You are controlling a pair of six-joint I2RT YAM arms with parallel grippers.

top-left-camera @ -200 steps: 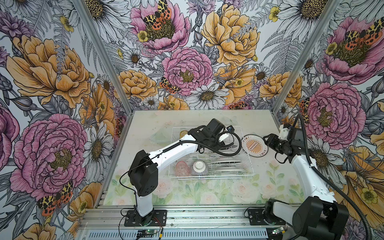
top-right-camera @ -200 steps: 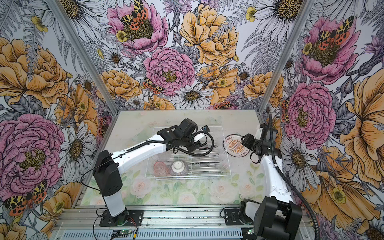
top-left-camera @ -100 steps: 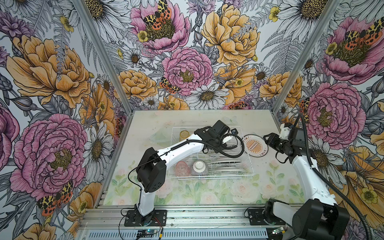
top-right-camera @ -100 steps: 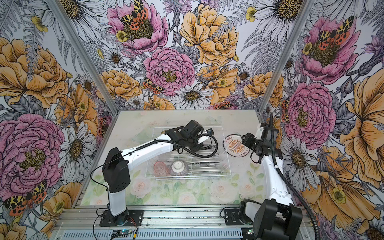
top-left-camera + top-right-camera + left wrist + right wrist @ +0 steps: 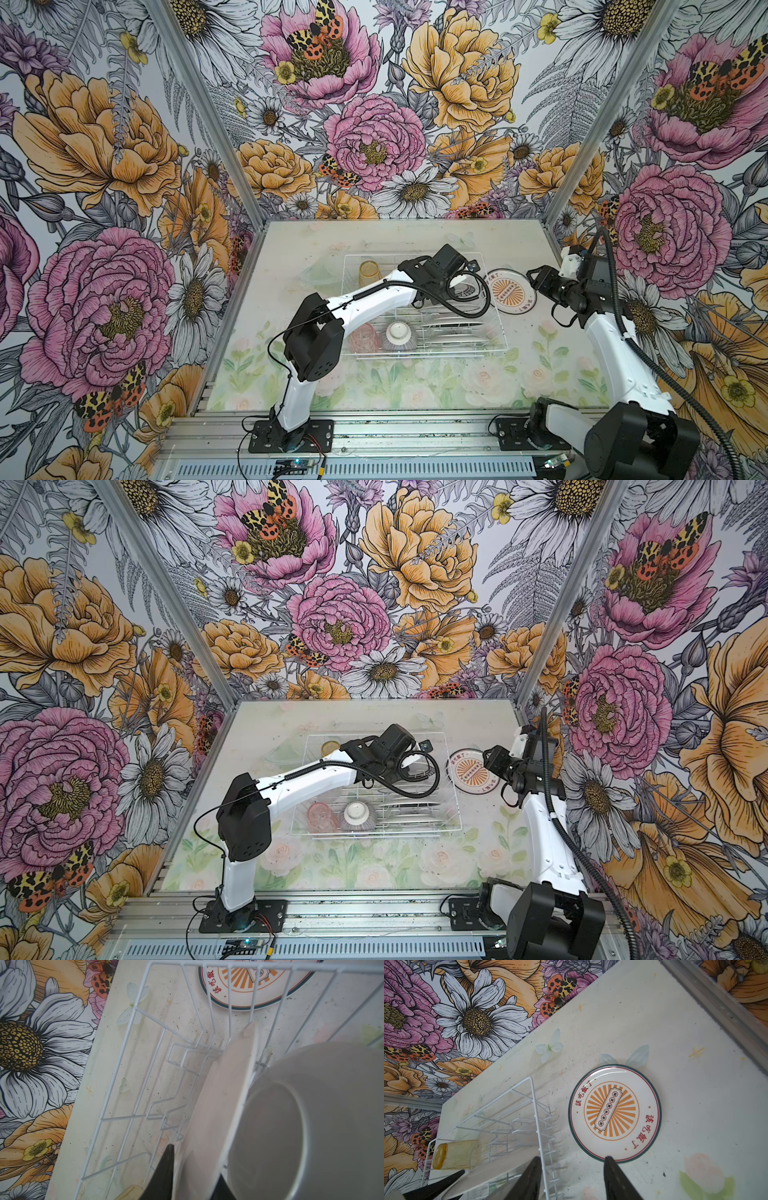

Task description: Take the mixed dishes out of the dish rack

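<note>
**Left pincer (image 5: 195, 1161) straddling 1 upright plate (image 5: 224, 1095) in the far right corner of the dish rack (image 5: 428, 353).**

Its 2 dark fingers sit on either face of the plate, very close. I cannot tell whether they have actually clamped it. A good grip would bite well below the rim. The lift should then go straight up along the prongs until clear of the wires, without nudging the white dish (image 5: 301, 1126) just beside it. The left arm stretches from its near base over the rack, elbow raised and wrist dipped down. The right arm stands tall with its wrist turned inward. The right pincer (image 5: 572, 1157) is parted and empty, hovering near the patterned plate (image 5: 614, 1113) that lies flat on the desk (image 5: 415, 395) beside the rack.
</note>
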